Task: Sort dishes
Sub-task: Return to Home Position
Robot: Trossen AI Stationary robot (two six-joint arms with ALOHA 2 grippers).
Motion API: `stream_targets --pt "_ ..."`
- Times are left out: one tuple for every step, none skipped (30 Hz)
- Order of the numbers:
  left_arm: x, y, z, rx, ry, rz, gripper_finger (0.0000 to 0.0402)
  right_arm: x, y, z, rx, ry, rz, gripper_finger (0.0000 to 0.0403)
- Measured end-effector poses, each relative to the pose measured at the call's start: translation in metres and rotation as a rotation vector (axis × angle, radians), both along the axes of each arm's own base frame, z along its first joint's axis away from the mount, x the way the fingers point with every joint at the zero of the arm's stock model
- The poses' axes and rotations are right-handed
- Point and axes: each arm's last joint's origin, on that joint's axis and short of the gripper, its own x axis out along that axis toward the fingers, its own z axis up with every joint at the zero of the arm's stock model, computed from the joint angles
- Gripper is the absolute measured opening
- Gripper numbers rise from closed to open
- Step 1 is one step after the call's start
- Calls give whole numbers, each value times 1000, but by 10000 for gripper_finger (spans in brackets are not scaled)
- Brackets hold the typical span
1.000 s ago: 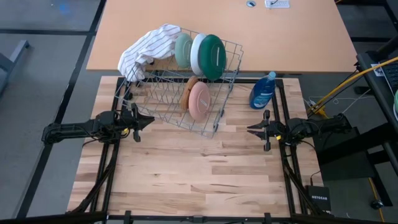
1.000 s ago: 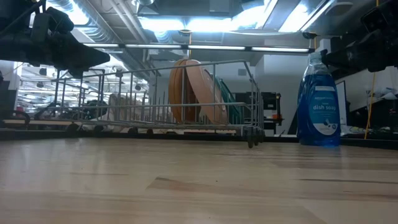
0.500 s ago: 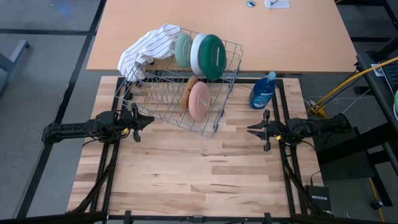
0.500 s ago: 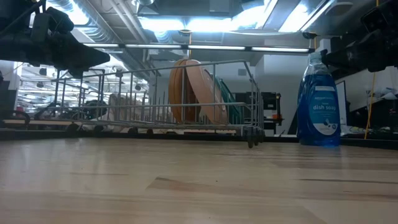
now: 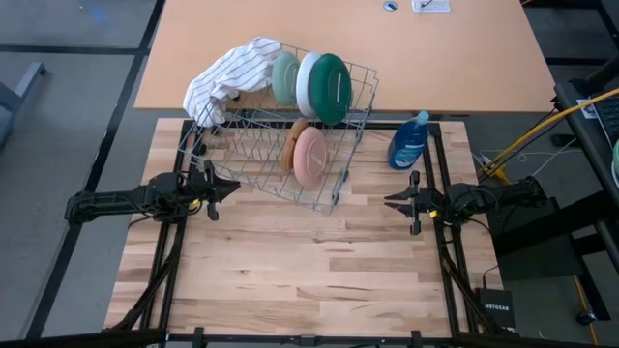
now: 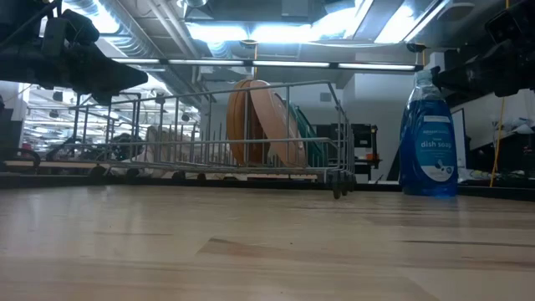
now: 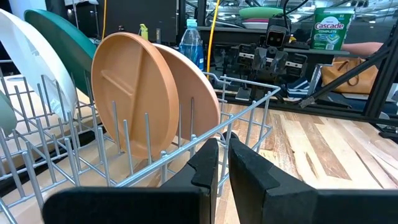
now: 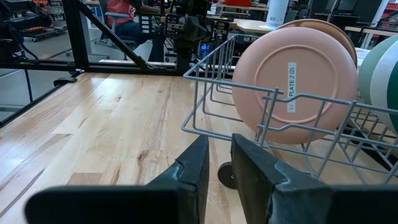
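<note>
A wire dish rack (image 5: pixel 280 135) stands at the table's far middle. Five plates stand on edge between its tines: sage green (image 5: pixel 284 77), white (image 5: pixel 309 85) and dark green (image 5: pixel 333 89) in the far row, tan-brown (image 5: pixel 294 143) and pink (image 5: pixel 310 157) in the near row. My left gripper (image 5: pixel 235 186) is shut and empty, level, at the rack's near edge, right of its near left corner. My right gripper (image 5: pixel 388 202) is open and empty, level, right of the rack's near corner. The left wrist view shows the tan plate (image 7: pixel 134 93); the right wrist view shows the pink plate's underside (image 8: pixel 292 93).
A striped white cloth (image 5: pixel 227 75) hangs over the rack's far left corner. A blue dish-soap bottle (image 5: pixel 409 141) stands right of the rack, beyond my right gripper. Bare wooden table top (image 5: pixel 309 271) lies nearer than both grippers.
</note>
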Motion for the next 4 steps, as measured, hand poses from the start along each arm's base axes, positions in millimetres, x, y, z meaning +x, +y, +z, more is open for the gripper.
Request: stream_targets --pt "0 0 0 0 0 0 28 0 0 0 0 0 0 72" --pt "0 0 0 0 0 0 28 0 0 0 0 0 0 72" --pt "0 0 0 0 0 0 28 0 0 0 0 0 0 72" --pt "0 0 0 0 0 0 28 0 0 0 0 0 0 72"
